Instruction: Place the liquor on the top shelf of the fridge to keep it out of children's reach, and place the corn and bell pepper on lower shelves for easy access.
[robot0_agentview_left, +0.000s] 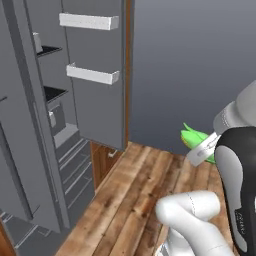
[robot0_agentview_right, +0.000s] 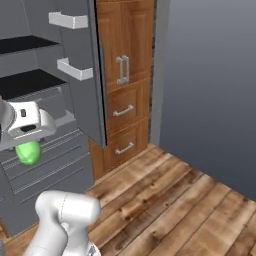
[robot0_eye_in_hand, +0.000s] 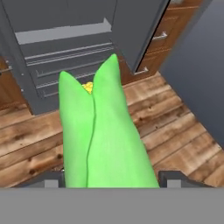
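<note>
Item: corn (robot0_eye_in_hand: 103, 135), pinched lengthwise in gripper (robot0_eye_in_hand: 113, 178), jaws clamped either side, carried above wood floor. Fridge (robot0_agentview_right: 45, 100) stood open ahead of gripper; lower shelves (robot0_agentview_right: 27, 82) bare. Corn not yet shelved; liquor, pepper status unknown.

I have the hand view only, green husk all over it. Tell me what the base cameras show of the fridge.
Observer: The fridge door hangs open, with two white door bins on its inner side.
Operator: Give me the shelves.
Observer: The right base view shows two black shelf boards at upper left, both bare where they show.
Operator: Report the arm.
Observer: The gripper holds the corn in front of the grey drawer fronts, lower than both boards.
Operator: Say how the corn sits.
Observer: In the left base view its pointed green tips stick out past the hand, above the wooden floor.
</note>
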